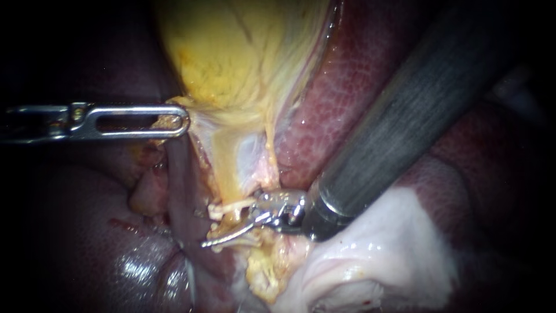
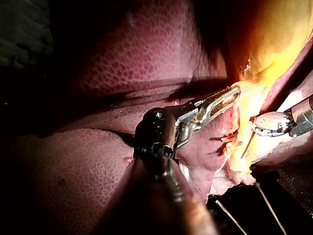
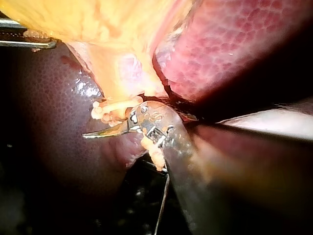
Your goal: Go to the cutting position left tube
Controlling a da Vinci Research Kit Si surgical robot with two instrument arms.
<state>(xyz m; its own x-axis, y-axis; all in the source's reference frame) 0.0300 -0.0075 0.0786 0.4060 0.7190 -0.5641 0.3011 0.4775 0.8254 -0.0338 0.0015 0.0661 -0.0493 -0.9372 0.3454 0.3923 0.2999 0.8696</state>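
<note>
Two instruments work at the lower end of the gallbladder (image 1: pixel 243 52), which hangs yellow at the far middle of the scene over the dark red liver (image 1: pixel 359 75).

The left instrument (image 1: pixel 174 120) comes in level from the left. Its slotted end effector is clamped on the gallbladder's left edge, where the yellow wall narrows. In the left wrist view this instrument (image 2: pixel 226 96) shows both jaws closed on that yellow tissue from two sides.

The right instrument (image 1: pixel 234 223) comes down from the upper right on a thick dark shaft, and its end effector sits just below the gallbladder's narrow end. Its blades stand apart. One thin curved blade points left and near, and a gap separates it from the shorter upper part.

A pale tube (image 1: pixel 231 206) runs sideways from the stalk under the gallbladder to the right instrument's wrist, and it lies in that gap just beyond the curved blade. I cannot tell whether either blade touches it. A second pale strand lies along the curved blade itself, so the endoscope view does not settle which one is the left tube.

In the right wrist view the tube (image 3: pixel 115 105) lies just beyond the curved blade of the right instrument (image 3: pixel 110 122), with small pale lumps at its free end. The left wrist view shows the right instrument (image 2: pixel 254 132) just ahead of the left one, beside the lit yellow tissue.

Pale white tissue (image 1: pixel 376 243) lies near and right, under the right shaft.
</note>
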